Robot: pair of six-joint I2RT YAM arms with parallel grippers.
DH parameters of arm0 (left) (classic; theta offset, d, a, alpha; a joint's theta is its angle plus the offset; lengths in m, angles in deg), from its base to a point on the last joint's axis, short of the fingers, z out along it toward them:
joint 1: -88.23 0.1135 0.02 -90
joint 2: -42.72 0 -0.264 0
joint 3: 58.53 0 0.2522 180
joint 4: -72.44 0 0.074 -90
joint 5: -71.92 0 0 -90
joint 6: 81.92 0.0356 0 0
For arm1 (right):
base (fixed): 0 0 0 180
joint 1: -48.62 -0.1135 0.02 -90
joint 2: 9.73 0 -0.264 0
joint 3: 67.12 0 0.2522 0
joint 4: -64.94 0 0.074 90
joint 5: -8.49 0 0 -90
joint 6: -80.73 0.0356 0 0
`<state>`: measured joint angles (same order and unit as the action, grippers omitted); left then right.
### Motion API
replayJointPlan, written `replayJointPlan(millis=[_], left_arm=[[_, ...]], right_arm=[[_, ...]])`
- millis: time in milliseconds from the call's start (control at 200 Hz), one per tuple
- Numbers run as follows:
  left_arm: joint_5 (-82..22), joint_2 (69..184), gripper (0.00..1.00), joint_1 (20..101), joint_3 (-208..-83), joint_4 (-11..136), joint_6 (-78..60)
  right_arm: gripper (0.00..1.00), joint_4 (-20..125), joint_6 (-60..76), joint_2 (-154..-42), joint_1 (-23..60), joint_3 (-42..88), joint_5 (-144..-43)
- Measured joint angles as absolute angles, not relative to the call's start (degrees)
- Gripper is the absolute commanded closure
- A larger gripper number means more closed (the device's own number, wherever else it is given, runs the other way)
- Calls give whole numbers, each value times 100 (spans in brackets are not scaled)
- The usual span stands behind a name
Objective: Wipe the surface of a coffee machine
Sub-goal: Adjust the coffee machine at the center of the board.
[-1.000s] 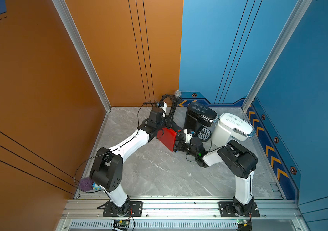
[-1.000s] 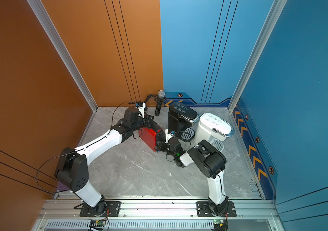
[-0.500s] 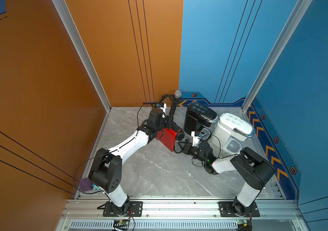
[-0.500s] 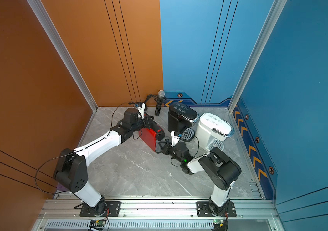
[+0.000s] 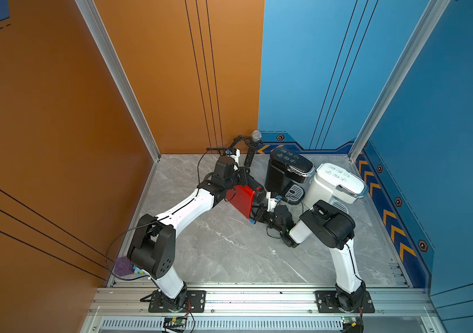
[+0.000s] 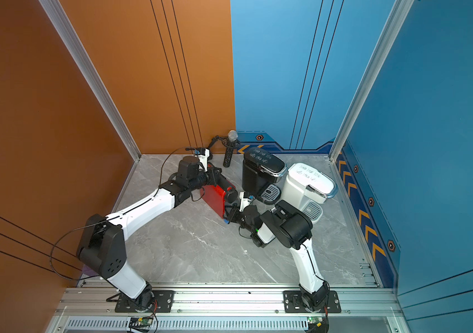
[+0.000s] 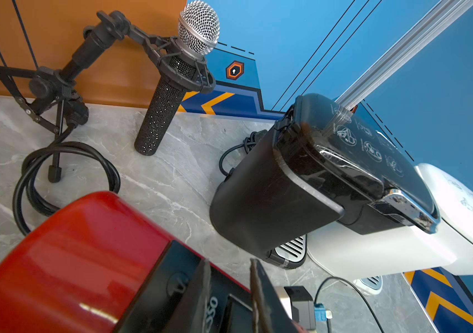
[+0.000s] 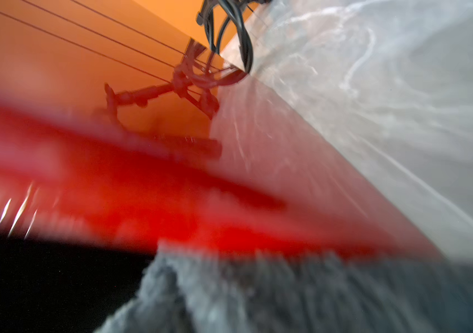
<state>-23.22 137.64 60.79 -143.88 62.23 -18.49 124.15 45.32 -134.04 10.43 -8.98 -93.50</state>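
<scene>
Both top views show a marble tabletop [image 5: 223, 253] boxed in by orange and blue walls. My two arms meet at the red coffee machine [image 5: 242, 199], which sits a little behind the centre. My left gripper [image 5: 254, 187] reaches over its top from the orange-wall side. My right gripper [image 5: 255, 216] meets its lower front edge from the opposite side.

From above, my fingertips are hidden. The left wrist view fills that in: two dark fingers [image 7: 199, 291] stand with a narrow gap between them. Their tips are over the machine's black top panel, and lettering shows through the gap. I cannot tell whether they pinch any part of it.

The right wrist view is blurred. It does show a grey cloth [image 8: 258, 294] bunched where my right fingers sit, up against the red body. That pincer is closed on the cloth.

Both wrist views show a coiled black cable [image 7: 65, 173] on the marble behind the red machine, by the microphone [image 7: 177, 86] stand. Only a top view shows a purple block [image 5: 123, 266] at the near left edge, beside my left arm's base.

The black coffee machine [image 5: 287, 170] stands just beside the red one, and the white coffee machine [image 5: 336, 184] is close against the black one. My right elbow hangs just in front of the white one. The back corner is crowded. Open marble lies toward the front rail, between my arm bases.
</scene>
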Motion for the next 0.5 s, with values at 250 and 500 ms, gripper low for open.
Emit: replayJointPlan(millis=[250, 500], left_arm=[[-2322, 13764, 73, 6079, -14390, 6221, -1849], [-2355, 13727, 73, 6079, -14351, 6216, -1849]], right_arm=[[100, 12388, 4777, -13677, 1069, -387, -9527], [100, 12314, 4805, -13529, 1069, -461, -9529]])
